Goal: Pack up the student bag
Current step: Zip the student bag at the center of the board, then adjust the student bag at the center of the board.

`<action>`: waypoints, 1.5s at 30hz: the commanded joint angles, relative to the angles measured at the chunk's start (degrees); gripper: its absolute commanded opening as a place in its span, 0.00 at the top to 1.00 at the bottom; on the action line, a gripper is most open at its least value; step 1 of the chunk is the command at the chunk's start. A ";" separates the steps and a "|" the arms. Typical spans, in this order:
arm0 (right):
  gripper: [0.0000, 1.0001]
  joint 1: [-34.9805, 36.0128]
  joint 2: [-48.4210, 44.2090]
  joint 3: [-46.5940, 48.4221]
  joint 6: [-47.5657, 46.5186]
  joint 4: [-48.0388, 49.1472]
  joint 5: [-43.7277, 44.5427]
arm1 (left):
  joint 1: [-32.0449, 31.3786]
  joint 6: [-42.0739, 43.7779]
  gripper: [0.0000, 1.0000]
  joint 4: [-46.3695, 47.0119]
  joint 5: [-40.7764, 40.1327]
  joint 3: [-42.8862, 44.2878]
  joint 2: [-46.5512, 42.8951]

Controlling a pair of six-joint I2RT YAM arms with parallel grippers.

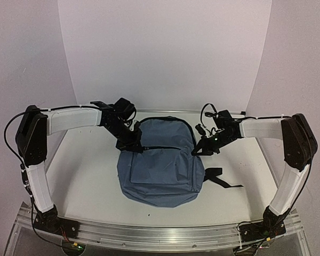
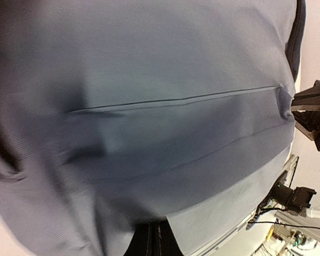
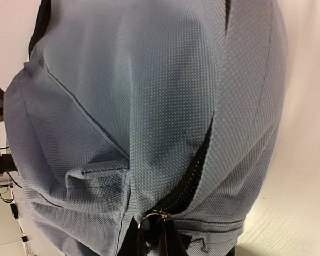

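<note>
We are in a robotics lab test cell. A white table (image 1: 245,165) sits inside a curved white backdrop (image 1: 165,53). The left arm (image 1: 69,120) and right arm (image 1: 261,128) are bolted to an aluminium rail (image 1: 165,232) at the near edge. The left wrist view shows cluttered black equipment (image 2: 293,196) beyond the table.

text: none legible | labels: none | brands: none | numbers: none

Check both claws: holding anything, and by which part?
Right claw grips the backpack by its zipper pull. Left claw looks shut on the backpack's fabric near its left edge.
</note>
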 commanded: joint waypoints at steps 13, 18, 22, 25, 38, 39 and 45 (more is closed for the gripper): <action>1.00 -3.81 -1.26 0.26 -5.00 -4.33 -3.42 | 8.53 2.56 1.00 -7.07 -4.93 -3.66 -5.20; 0.66 -2.03 -1.41 4.30 -10.38 -9.53 -8.36 | 8.49 1.10 0.74 -2.19 1.75 -5.97 -6.53; 0.22 -2.37 -3.38 10.36 -18.66 -15.79 -3.23 | 8.51 -2.37 0.42 1.28 2.91 -13.73 -15.05; 0.10 -2.91 -3.65 14.18 -21.41 -16.11 0.12 | 8.03 -5.17 0.35 3.82 4.59 -20.30 -21.42; 0.02 -3.08 22.80 49.13 -18.62 -15.72 1.15 | -1.90 -21.31 0.35 17.33 6.09 -41.15 -29.01; 0.02 -3.08 24.25 50.42 -18.20 -15.68 0.70 | -2.16 -21.98 0.35 18.81 6.05 -41.94 -28.55; 0.06 -3.02 27.92 49.92 -17.78 -15.84 -3.76 | -2.05 -20.82 0.40 25.61 6.26 -39.81 -19.34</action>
